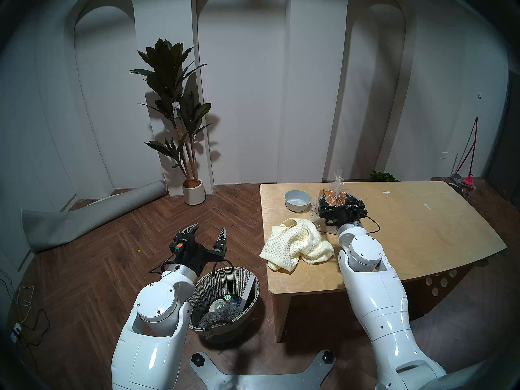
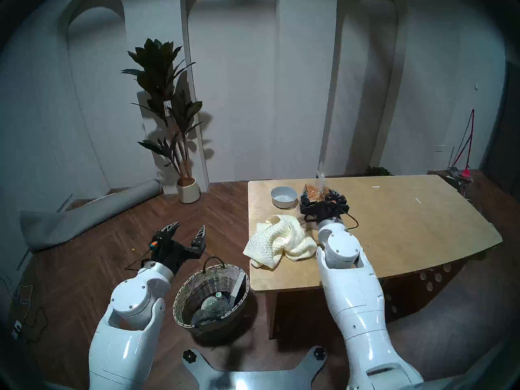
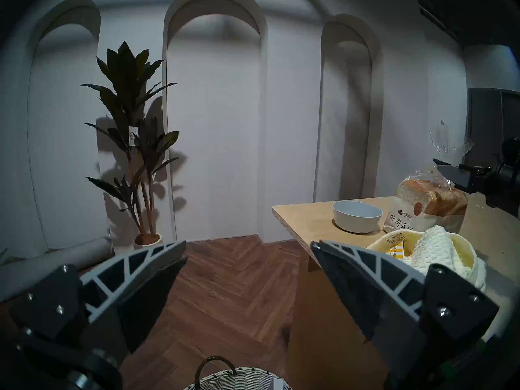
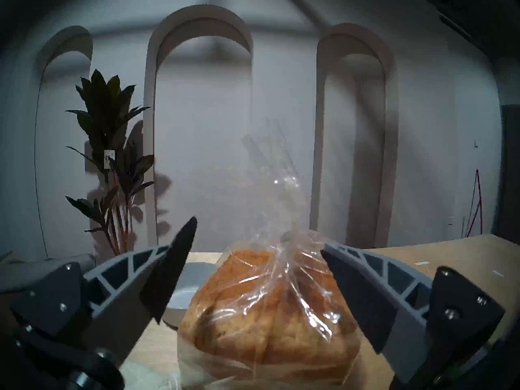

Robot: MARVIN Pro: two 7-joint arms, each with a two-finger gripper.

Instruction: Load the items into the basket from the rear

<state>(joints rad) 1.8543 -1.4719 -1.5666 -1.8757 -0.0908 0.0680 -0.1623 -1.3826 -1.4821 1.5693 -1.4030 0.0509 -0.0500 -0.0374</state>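
A brown bread loaf in a clear bag (image 1: 329, 196) (image 4: 267, 310) stands at the table's rear. My right gripper (image 1: 336, 196) (image 4: 258, 234) is open, its fingers on either side of the loaf's top, the bag's twisted neck rising between them. A pale grey-white bowl (image 1: 297, 201) (image 3: 357, 216) sits just left of the loaf. A cream-yellow waffle-knit towel (image 1: 295, 244) (image 3: 439, 248) lies crumpled nearer me. The round wicker basket (image 1: 213, 285) (image 2: 197, 288) stands on the floor left of the table. My left gripper (image 1: 210, 226) (image 3: 248, 243) is open and empty, above the floor behind the basket.
The wooden table (image 1: 408, 240) has a front-left corner close to the basket. Inside the basket lie a grey shaggy cloth (image 1: 222, 315), a flat white box (image 1: 249, 292) and a small round container. A potted plant (image 1: 193, 191) and a rolled grey rug (image 1: 84, 212) are at the back left.
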